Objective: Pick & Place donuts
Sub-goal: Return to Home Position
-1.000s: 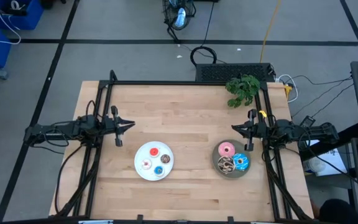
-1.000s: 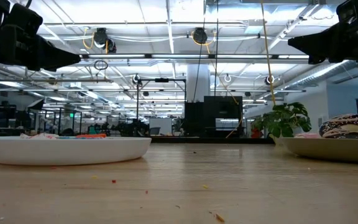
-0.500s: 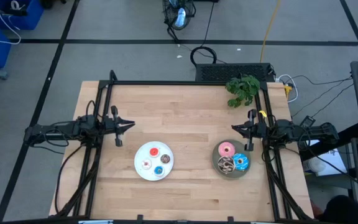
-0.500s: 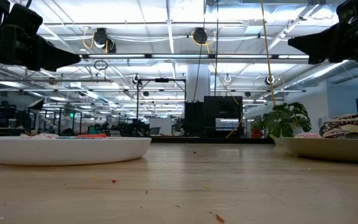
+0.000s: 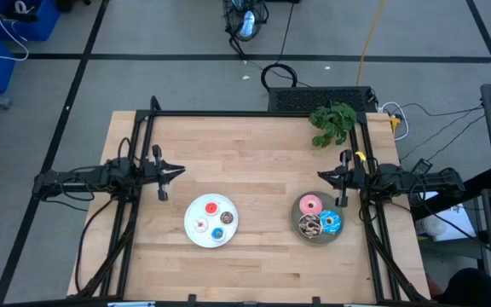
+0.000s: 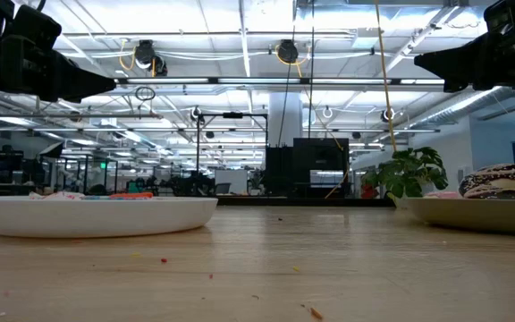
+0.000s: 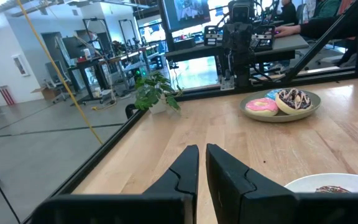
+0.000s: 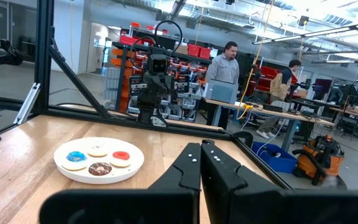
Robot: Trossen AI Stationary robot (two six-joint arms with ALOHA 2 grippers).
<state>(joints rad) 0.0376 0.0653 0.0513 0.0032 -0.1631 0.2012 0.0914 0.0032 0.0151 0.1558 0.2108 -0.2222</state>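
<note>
Four tiny donuts lie on the white plate (image 5: 188, 223) near the table's middle: red (image 5: 211, 207), pink-white (image 5: 201, 225), brown (image 5: 227, 218) and blue (image 5: 218, 234). Three larger donuts rest on the grey plate (image 5: 296, 218) to its right: pink-iced (image 5: 310, 205), chocolate with pale stripes and blue-iced (image 5: 331, 223). My left gripper (image 5: 180, 171) hovers shut at the table's left side, pointing right, beyond the white plate. My right gripper (image 5: 320, 176) hovers shut at the right side, pointing left, just beyond the grey plate. Neither gripper touches anything.
A small green plant (image 5: 332, 122) stands at the table's far right corner. Black frame rails (image 5: 254, 113) run along the far edge and both sides. Bare wood lies between the two grippers and beyond them. People sit at desks (image 8: 224, 62) in the room beyond the table.
</note>
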